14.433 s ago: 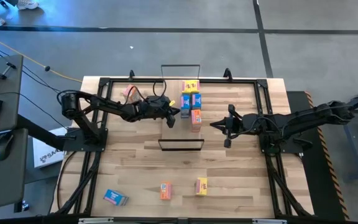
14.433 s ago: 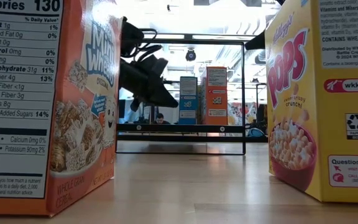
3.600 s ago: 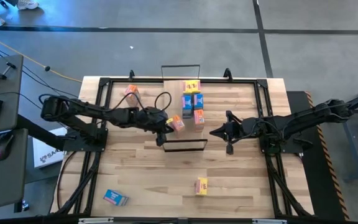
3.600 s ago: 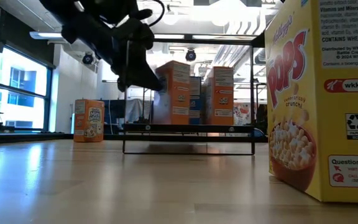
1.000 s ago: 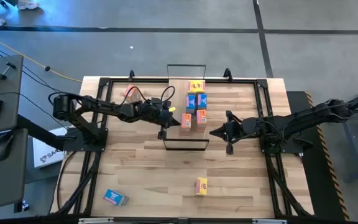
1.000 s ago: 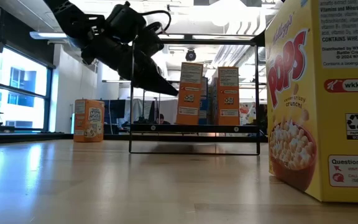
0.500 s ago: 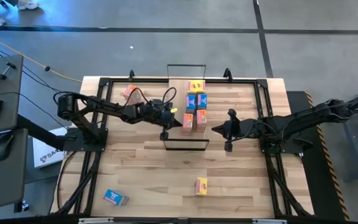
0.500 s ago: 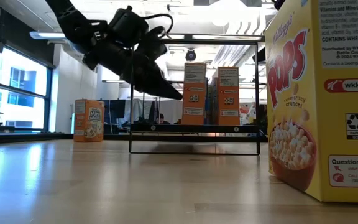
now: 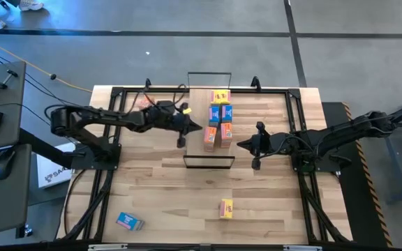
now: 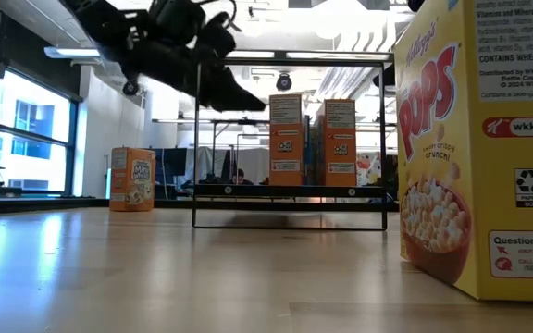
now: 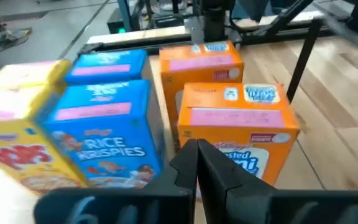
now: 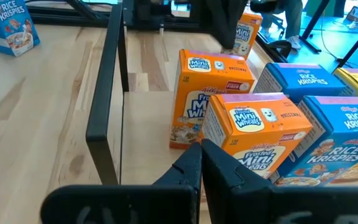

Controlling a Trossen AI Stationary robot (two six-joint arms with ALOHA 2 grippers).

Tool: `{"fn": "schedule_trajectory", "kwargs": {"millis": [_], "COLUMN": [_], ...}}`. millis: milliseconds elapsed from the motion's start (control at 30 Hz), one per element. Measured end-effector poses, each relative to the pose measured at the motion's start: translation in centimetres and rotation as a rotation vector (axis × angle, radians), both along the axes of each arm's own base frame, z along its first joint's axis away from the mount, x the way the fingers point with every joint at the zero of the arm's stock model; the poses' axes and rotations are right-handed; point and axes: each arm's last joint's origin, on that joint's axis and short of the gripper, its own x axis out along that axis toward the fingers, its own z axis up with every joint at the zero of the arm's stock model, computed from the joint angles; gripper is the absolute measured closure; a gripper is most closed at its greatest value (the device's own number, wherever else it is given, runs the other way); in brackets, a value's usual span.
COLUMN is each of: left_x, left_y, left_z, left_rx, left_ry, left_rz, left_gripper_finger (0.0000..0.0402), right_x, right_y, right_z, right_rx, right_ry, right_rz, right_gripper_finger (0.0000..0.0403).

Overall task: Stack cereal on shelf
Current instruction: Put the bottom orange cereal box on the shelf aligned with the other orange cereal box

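Cereal boxes not yet shelved lie nearest: a yellow box point(image 9: 226, 208) and a blue box point(image 9: 129, 222) stand on the front of the worktop point(image 9: 152, 188), well apart from the shelf point(image 9: 199, 111). Farther in, the shelf carries the others in two short rows, with the newest orange box point(image 9: 209, 135) at its near end, upright beside another orange one. A second ago the left end effector point(image 9: 190, 126) was just at this box; now it has drawn back and risen, closed and empty. So this box counts as placed. The right end effector point(image 9: 246, 144) waits closed beside the shelf. Farthest, one orange box point(image 10: 131, 179) stands alone near the back left rail.
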Motion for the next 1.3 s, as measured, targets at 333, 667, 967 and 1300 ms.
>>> {"fn": "schedule_trajectory", "kwargs": {"millis": [333, 667, 967, 1300], "left_x": [-0.6, 3.3, 5.4, 6.5], "left_y": [-2.0, -4.7, -5.1, -4.8], "left_z": [5.0, 6.0, 4.5, 3.5], "left_rx": [-0.033, -0.112, -0.072, -0.033], "left_ry": [0.12, 0.285, 0.352, 0.332], "left_rz": [-0.118, -0.17, -0.115, -0.082], "left_gripper_finger": [0.0401, 0.0401, 0.0401, 0.0401], "right_x": [0.0, 0.1, 0.1, 0.1], "right_y": [0.0, 0.0, 0.0, 0.1], "right_z": [0.1, 0.2, 0.1, 0.1], "right_rx": [0.0, 0.002, 0.004, 0.005], "right_ry": [-0.011, -0.017, -0.01, -0.01], "right_rz": [0.002, 0.007, 0.012, 0.017], "right_gripper_finger": [0.0403, 0.0403, 0.0403, 0.0403]}}
